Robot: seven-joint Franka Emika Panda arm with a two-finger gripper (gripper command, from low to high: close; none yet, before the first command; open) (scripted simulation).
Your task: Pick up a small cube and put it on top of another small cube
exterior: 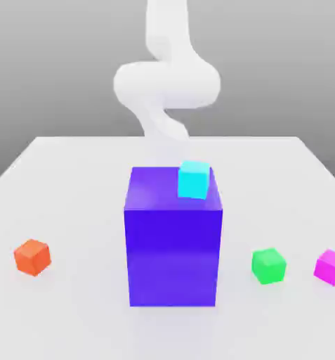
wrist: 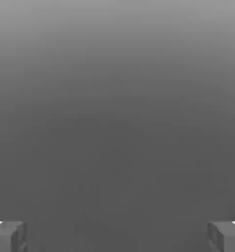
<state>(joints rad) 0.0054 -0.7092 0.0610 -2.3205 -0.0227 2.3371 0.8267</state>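
From where I'm standing, no txt, labels, brands, nos. or signs legible anywhere: none on the purple-blue block (exterior: 173, 256), none on the cyan cube (exterior: 194, 180) on top of it, none on the green (exterior: 269, 266) or magenta-pink cubes (exterior: 331, 267) to the block's one side, nor on the orange cube (exterior: 32, 257) on its other side.

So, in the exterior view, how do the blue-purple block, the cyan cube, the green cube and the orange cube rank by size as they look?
1. Blue-purple block, clearly largest
2. Cyan cube, green cube and orange cube: too alike to rank
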